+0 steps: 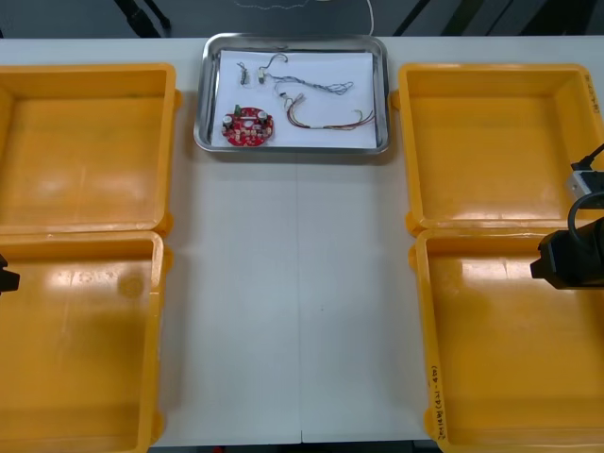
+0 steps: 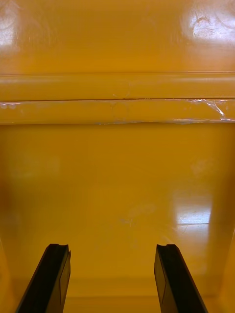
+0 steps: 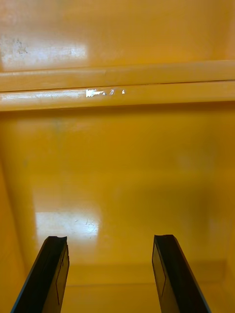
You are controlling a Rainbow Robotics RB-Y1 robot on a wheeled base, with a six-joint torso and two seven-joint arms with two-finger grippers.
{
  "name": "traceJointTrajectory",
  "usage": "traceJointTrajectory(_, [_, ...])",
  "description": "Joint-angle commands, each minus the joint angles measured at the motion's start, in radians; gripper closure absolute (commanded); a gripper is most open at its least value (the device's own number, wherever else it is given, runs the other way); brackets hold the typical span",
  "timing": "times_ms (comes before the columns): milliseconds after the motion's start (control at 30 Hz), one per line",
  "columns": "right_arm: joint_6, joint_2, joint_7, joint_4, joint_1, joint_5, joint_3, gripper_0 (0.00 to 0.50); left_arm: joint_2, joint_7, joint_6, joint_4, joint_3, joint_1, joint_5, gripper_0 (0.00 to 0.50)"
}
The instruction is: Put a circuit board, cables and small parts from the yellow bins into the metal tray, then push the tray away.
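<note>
The metal tray [image 1: 202, 94] sits at the far middle of the table [image 1: 293, 311], between the two far yellow bins [image 1: 85, 142]; on its white inside lie a round red circuit board [image 1: 247, 125] at the near-left corner, a red and yellow cable [image 1: 332, 120] beside it, a thin pale cable [image 1: 319, 87] farther back, and small metal parts [image 1: 243, 69] near the far-left corner; all four bins look bare, so the loading seems finished; the tray already lies close to the table's far edge, so either the push is done or only a short shove is left, and which cannot be told; the right gripper [image 2: 111, 250] hangs over the near right bin [image 1: 510, 368], jaws spread and holding nothing; the left gripper [image 3: 110, 240] hangs over the near left bin [image 1: 75, 359], jaws likewise spread and bare; both are well apart from the tray.
</note>
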Motion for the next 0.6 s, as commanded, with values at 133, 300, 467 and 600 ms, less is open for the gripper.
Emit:
traceJointTrajectory(133, [-0.004, 0.006, -0.003, -0.006, 0.011, -0.008, -0.032, 0.000, -0.006, -0.001, -0.010, -0.027, -0.008, -0.018, -0.002, 0.000])
traceJointTrajectory(300, [-0.004, 0.006, -0.003, -0.006, 0.011, -0.008, -0.032, 0.000, -0.006, -0.001, -0.010, -0.027, -0.008, -0.018, -0.002, 0.000])
traceJointTrajectory(467, [-0.004, 0.006, -0.003, -0.006, 0.011, -0.008, -0.032, 0.000, -0.006, -0.001, -0.010, -0.027, -0.008, -0.018, -0.002, 0.000])
traceJointTrajectory(600, [-0.004, 0.006, -0.003, -0.006, 0.011, -0.008, -0.032, 0.000, -0.006, -0.001, -0.010, -0.027, -0.008, -0.018, -0.002, 0.000])
